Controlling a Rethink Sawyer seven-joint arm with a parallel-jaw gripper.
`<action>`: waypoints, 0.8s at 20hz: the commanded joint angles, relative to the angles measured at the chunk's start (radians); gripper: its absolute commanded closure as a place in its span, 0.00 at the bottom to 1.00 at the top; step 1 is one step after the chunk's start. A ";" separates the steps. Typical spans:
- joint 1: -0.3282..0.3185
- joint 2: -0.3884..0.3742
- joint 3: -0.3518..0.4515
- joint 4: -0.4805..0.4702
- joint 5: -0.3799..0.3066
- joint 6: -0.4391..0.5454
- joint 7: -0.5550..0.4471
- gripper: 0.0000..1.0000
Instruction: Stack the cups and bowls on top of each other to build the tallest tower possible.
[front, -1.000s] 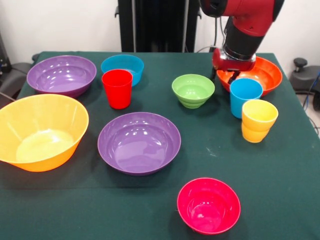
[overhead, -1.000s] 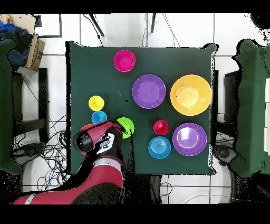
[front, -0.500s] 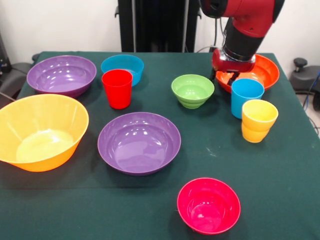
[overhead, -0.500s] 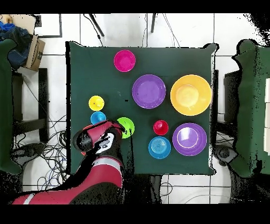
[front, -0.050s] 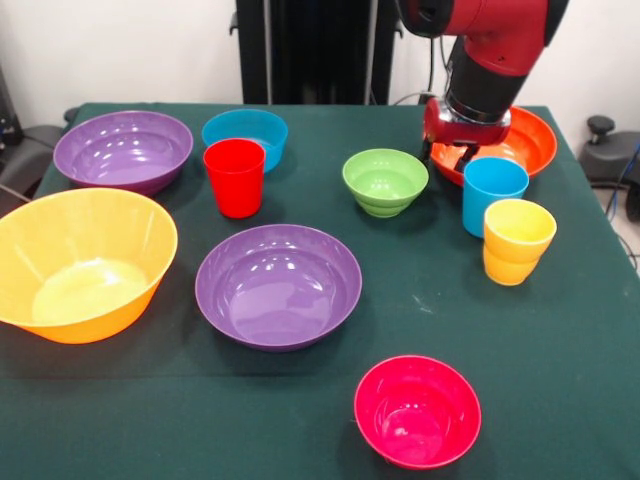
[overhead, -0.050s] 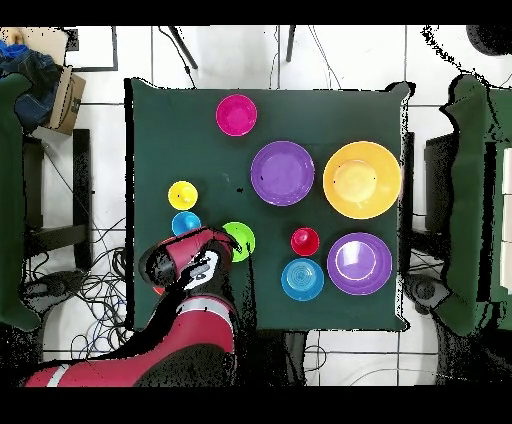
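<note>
Green cloth covers the surface (front, -0.050s: 560, 330), where cups and bowls stand apart, none stacked. Sawyer's red and black arm (front, -0.050s: 495, 45) hangs over the orange bowl (front, -0.050s: 530, 140) at the far right corner in the front view, its gripper (front, -0.050s: 452, 153) low over that bowl's near rim, just behind the light blue cup (front, -0.050s: 493, 193); the gripper is open. A yellow cup (front, -0.050s: 518, 240) stands just in front of the blue one. The small green bowl (front, -0.050s: 386, 180) sits to the left of the gripper, with the red cup (front, -0.050s: 235, 176) further left, just before the blue bowl (front, -0.050s: 246, 131). One purple bowl (front, -0.050s: 123, 149) sits at the far left, the other purple bowl (front, -0.050s: 278, 284) mid-table, the large yellow-orange bowl (front, -0.050s: 82, 262) at the left edge. Nearest the camera, alone, stands the magenta-pink bowl (front, -0.050s: 417, 410).
</note>
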 joint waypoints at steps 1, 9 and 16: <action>-0.024 0.021 0.091 -0.033 -0.011 -0.068 0.058 0.00; -0.033 0.025 0.094 -0.040 -0.015 -0.062 0.050 0.00; -0.033 0.024 0.088 -0.041 -0.019 -0.065 0.051 0.00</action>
